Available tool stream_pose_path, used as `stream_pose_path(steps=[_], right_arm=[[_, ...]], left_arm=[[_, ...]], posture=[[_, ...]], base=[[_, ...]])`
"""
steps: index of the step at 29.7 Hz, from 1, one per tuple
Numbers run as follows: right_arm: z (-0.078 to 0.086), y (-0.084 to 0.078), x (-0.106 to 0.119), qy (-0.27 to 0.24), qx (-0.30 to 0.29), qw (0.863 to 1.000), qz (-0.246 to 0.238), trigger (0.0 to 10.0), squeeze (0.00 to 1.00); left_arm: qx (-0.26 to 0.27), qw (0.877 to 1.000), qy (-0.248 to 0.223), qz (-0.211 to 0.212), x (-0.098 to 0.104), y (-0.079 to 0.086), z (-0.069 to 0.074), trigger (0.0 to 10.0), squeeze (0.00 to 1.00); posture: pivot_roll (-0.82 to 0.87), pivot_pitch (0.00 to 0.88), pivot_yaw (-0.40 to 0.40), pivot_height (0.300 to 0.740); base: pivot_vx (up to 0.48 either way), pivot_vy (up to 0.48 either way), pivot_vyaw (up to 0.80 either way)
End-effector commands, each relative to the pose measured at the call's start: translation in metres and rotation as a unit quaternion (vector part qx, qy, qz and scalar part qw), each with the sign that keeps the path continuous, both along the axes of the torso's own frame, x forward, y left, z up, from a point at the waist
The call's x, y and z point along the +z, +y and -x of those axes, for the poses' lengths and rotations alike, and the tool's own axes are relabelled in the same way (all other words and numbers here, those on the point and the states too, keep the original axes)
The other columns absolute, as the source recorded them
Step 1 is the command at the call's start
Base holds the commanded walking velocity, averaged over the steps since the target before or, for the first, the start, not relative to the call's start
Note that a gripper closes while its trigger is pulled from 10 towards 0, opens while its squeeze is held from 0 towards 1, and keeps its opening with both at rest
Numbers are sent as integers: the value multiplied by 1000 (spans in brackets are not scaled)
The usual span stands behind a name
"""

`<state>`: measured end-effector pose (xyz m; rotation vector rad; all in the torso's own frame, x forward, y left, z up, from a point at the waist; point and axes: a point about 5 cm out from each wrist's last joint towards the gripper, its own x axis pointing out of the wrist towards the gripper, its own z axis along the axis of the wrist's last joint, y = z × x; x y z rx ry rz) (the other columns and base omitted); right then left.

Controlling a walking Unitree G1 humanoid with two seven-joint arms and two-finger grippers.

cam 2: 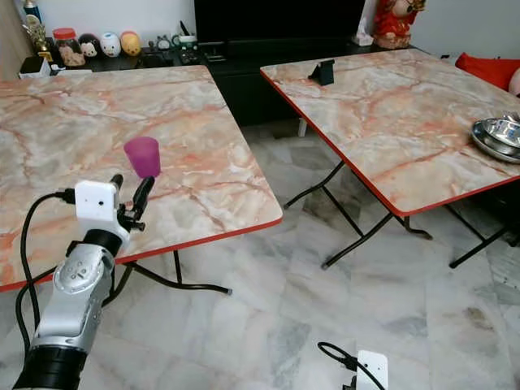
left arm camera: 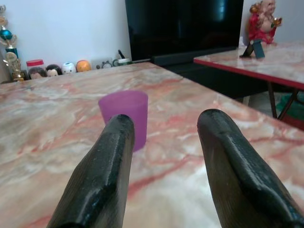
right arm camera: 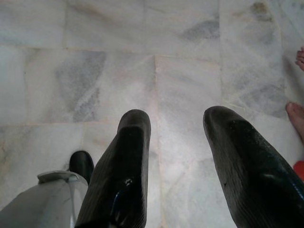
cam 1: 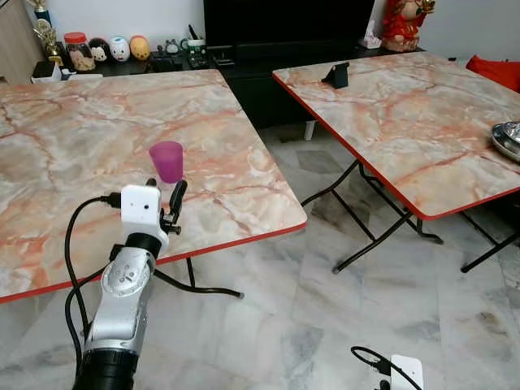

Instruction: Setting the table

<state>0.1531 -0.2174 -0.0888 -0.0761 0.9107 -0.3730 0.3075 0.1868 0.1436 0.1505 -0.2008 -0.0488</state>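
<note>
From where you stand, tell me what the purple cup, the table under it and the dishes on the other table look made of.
Purple cup: probably plastic, matte and slightly translucent, uniform colour.
Table under it: marble-pattern top with orange veins and a red edge, likely a printed laminate rather than stone; thin black metal folding legs.
Dishes on the other table: apparently stainless steel, silvery with bright reflections.

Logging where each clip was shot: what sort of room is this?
Probably a home living or dining room: two marble-patterned folding tables, a dark TV cabinet with figurines against the wall, and a marble tile floor.
</note>
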Motion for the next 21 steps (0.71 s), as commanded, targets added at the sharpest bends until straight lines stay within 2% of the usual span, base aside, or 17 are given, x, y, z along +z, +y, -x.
stream_pose_path(steps=[1,15,21], right_arm=[[-2,-1,1,-5,1,1000,4,10000,0],[-3,0,2,-7,1,1000,7,10000,0],[-6,3,2,-11,4,1000,8,10000,0]], left_arm=[[-4,1000,0,-14,-4,-1,2,10000,0],[-11,1000,-9,4,7,-7,-6,10000,0],[-14,1000,-16,7,13,-9,-8,10000,0]], posture=[[122,0,-50,728],[124,0,-53,728],[125,0,-53,728]], base=[[0,0,0],[0,0,0],[264,0,0]])
